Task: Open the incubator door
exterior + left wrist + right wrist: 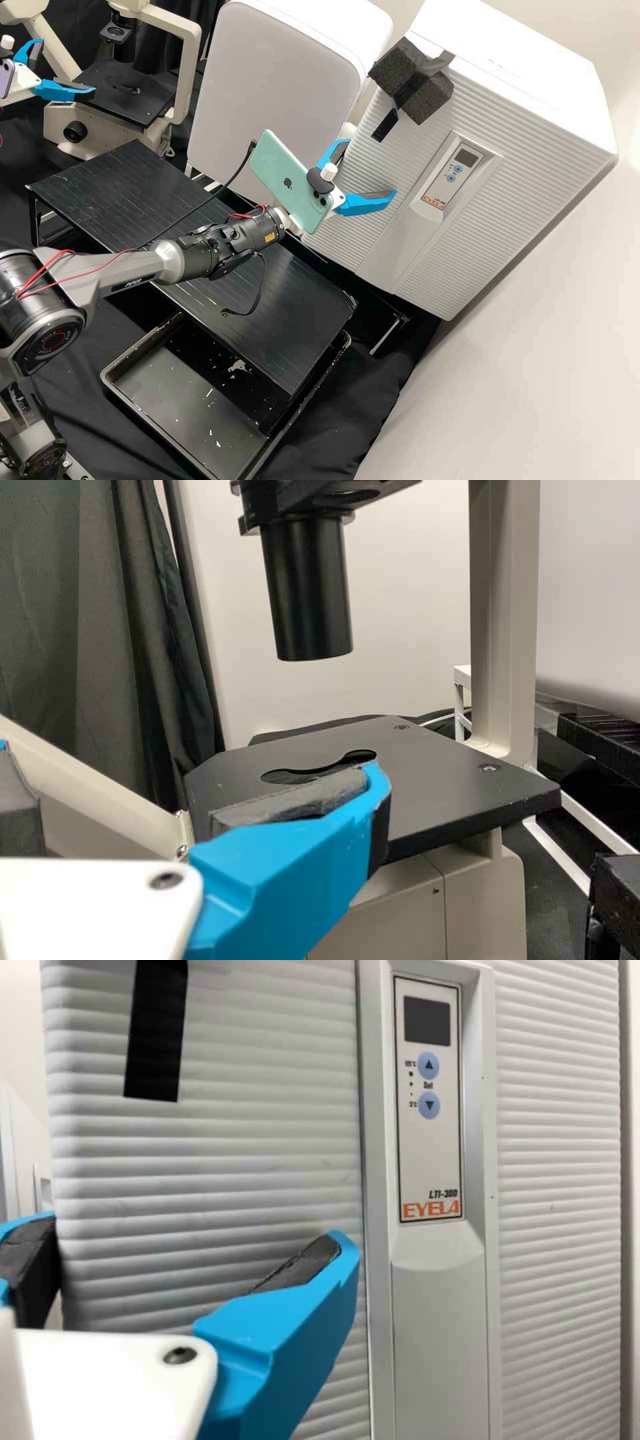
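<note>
1. looking through the high view, i have the incubator [520,60] at the upper right, its ribbed door [460,247] apparently shut. the right gripper [371,167] is near the door's side edge, fingers spread with nothing between them; i can't tell whether they touch. a dark foam block [427,100] sits high on that edge, with a black tab [385,125] hanging below. i'd judge the foam soft and grippy, so a firm squeeze should do no harm, though whatever fixes it could peel under a hard tug. the left gripper [67,67] is by the microscope [127,93], its fingers apart as well.

2. checking the left wrist view, i see a blue finger [290,880] in front of the stage [440,790], well away from my job.

3. switching to the right wrist view, i see the smooth, ribbed face behind a blue finger [285,1330]. bare plastic like that will likely slip, so i'd take the free edge or the foam. the door should be stiff and fairly heavy, its seal resisting at first; i'd pull slowly along its swing, clear of the control panel [430,1100].
</note>
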### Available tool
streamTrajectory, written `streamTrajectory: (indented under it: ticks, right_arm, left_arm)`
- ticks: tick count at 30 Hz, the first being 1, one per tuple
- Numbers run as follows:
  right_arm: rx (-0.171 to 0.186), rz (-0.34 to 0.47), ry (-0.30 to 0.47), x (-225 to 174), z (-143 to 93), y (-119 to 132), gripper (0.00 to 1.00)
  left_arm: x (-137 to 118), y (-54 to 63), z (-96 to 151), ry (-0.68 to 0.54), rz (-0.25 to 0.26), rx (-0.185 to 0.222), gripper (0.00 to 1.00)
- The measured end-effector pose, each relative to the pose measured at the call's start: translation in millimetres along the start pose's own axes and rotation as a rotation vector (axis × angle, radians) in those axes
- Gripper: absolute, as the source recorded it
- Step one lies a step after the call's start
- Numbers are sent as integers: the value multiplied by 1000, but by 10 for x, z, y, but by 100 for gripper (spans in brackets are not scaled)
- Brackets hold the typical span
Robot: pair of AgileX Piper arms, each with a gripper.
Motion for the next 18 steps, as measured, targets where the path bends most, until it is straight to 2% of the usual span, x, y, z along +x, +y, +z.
streamTrajectory:
  ticks: [6,18]
  right_arm:
    - [-12,-6,7,0,-6,-5,0]
    - [-9,-11,4,-3,-11,-9,0]
  left_arm:
    - [0,0,0,0,0,0,100]
    - [0,0,0,0,0,0,100]
